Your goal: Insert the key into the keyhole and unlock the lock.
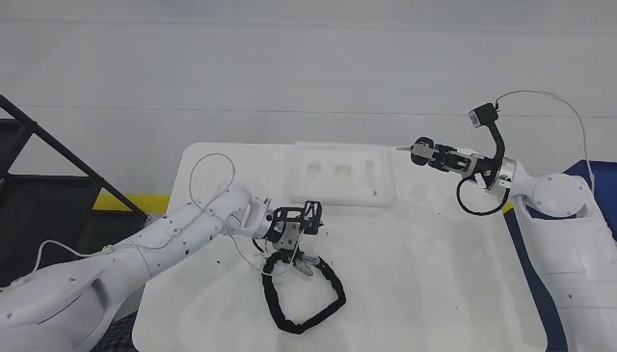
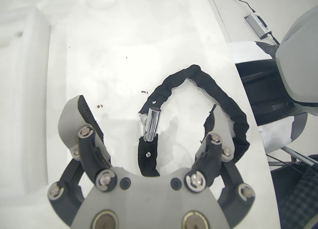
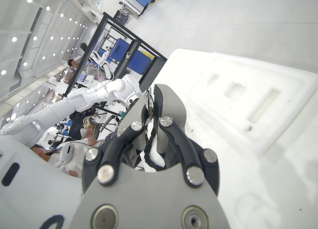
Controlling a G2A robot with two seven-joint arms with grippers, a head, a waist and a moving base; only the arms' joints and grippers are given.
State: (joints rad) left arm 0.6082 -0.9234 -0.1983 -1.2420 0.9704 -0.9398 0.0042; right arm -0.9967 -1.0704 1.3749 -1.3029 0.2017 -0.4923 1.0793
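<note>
Left wrist view: left hand (image 2: 147, 110) released, straddling the one chain lock's (image 2: 219, 92) silver cylinder (image 2: 152, 123). Top view: right hand (image 1: 421, 149) grasping the one key (image 1: 401, 148) over the tabletop's (image 1: 434, 256) far edge.

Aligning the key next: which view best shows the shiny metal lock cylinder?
Left wrist view: the shiny metal lock cylinder shows unobstructed, framed by the left gripper's open jaws. The top view gives a small glint of it near that gripper. The right wrist view faces the white foam tray.
</note>
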